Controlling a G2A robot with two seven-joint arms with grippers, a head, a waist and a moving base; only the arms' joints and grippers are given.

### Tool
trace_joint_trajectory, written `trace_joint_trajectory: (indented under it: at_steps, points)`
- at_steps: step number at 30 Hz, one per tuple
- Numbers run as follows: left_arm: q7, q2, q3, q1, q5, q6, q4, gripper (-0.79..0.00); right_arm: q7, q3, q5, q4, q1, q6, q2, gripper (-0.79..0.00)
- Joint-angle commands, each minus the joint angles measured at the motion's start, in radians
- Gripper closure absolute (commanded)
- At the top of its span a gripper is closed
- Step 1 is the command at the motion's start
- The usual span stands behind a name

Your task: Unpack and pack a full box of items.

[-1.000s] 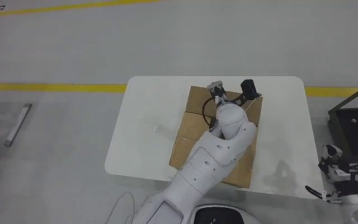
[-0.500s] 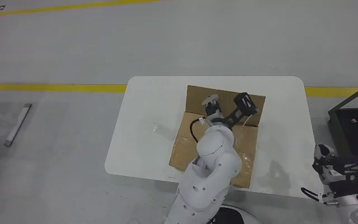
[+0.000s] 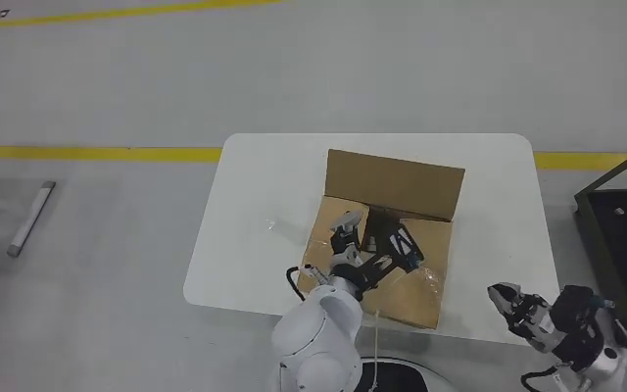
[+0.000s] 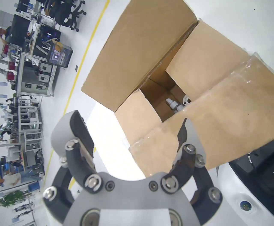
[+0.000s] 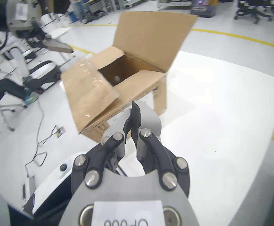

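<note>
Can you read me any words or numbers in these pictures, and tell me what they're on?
None reads properly.
White label at the right gripper: letters cut off by the picture's edge.
Print on the cardboard box: too small.
Tag on the left arm: blurred.

Glossy white arm (image 3: pixel 313 343) (black cable (image 3: pixel 291 279))

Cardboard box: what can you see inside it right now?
Through the opening of the cardboard box, the left wrist view shows a white bottle-like item and another white piece beside it. The taped flap covers the rest of the inside.
</note>
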State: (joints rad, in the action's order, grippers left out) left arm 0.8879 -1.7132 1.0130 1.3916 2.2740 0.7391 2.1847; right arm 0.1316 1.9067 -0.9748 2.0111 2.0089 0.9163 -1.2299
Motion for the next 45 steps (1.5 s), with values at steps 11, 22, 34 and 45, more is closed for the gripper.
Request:
trace_joint_trajectory:
  at_steps: [11, 22, 34, 45]
  points:
    - [-0.038, 0.013, 0.033, 0.050, 0.015, 0.002, 0.055, -0.785, 0.046, 0.003, 0.023, -0.019, -0.017, 0.064, 0.009, 0.000]
    - [-0.038, 0.013, 0.033, 0.050, 0.015, 0.002, 0.055, -0.785, 0.276, -0.081, 0.400, -0.057, -0.147, -0.058, 0.035, 0.000]
    - [-0.038, 0.013, 0.033, 0.050, 0.015, 0.002, 0.055, -0.785, 0.573, -0.168, 0.575, -0.127, -0.344, -0.222, 0.068, -0.252]
    - [-0.038, 0.013, 0.033, 0.050, 0.015, 0.002, 0.055, -0.785, 0.643, -0.219, 0.598, -0.182, -0.395, -0.210, 0.087, -0.265]
